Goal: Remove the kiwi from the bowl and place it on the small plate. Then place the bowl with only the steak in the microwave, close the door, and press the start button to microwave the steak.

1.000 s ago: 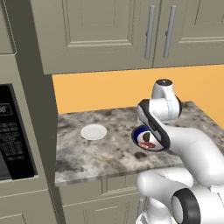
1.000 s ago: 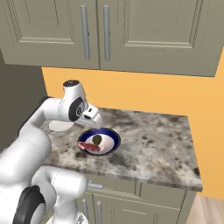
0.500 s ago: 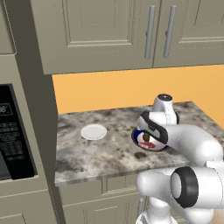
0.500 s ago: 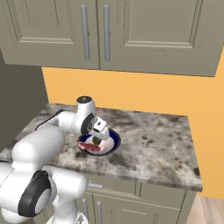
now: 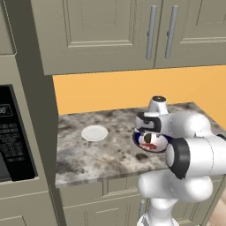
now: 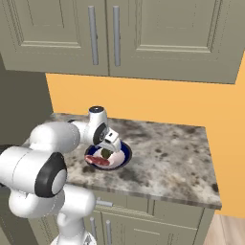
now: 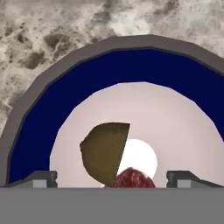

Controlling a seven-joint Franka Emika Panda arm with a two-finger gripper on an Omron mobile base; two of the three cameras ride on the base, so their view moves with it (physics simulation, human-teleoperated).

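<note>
Olive-brown kiwi [image 7: 104, 153] sits inside the bowl [image 7: 87, 78], and I see the red-brown steak [image 7: 131, 178] touching it on one side, both on the white inside. My fingers [image 7: 111, 177] stand wide apart directly above the bowl, one tip on either side of the kiwi and steak, gripping nothing that I can see. From the left base view, the bowl [image 5: 140, 142] rests on the speckled stone desk [image 5: 106, 150] about midway between its front and back edges, toward the right end, with the arm's wrist over it. I see the small plate [image 5: 94, 133] bare and well apart from the bowl, toward the desk's left end. At the far left the microwave [image 5: 13, 137] shows its black front and keypad strip, set in the beige cabinetry beside the desk. From the right base view the bowl [image 6: 125, 152] peeks out under the hand.
</note>
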